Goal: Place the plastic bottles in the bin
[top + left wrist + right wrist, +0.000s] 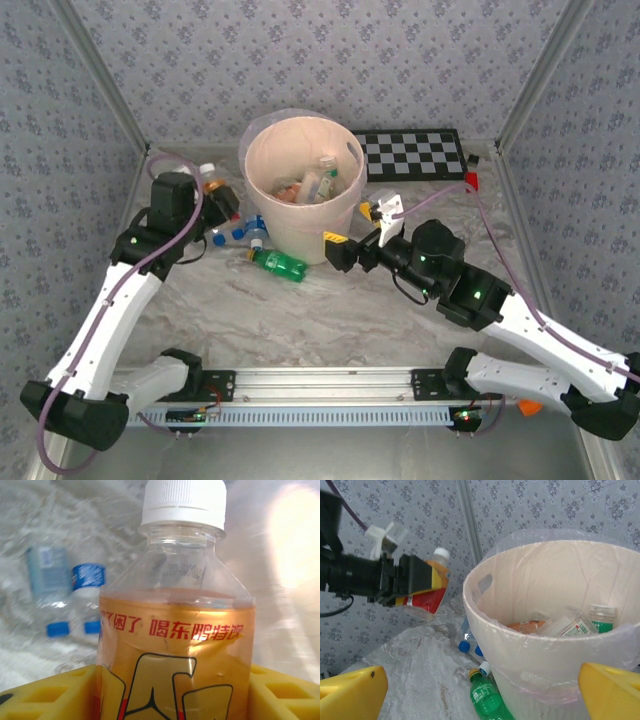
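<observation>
My left gripper [222,200] is shut on an orange-brown bottle [175,645] with a white cap, held upright between its yellow fingers [47,695] just left of the bin [300,180]. The same held bottle [427,592] appears in the right wrist view. The peach-cream bin [545,630] holds several bottles [570,625]. A green bottle [280,264] lies on the table against the bin's front left. Clear bottles with blue caps [235,232] lie beside it. My right gripper [357,228] stands open by the bin's right front, nothing between its fingers [350,695].
A black-and-white checkerboard [415,153] lies at the back right behind the bin. Patterned walls close in the table on three sides. Bare marbled tabletop [330,320] spreads between the bin and the arm bases.
</observation>
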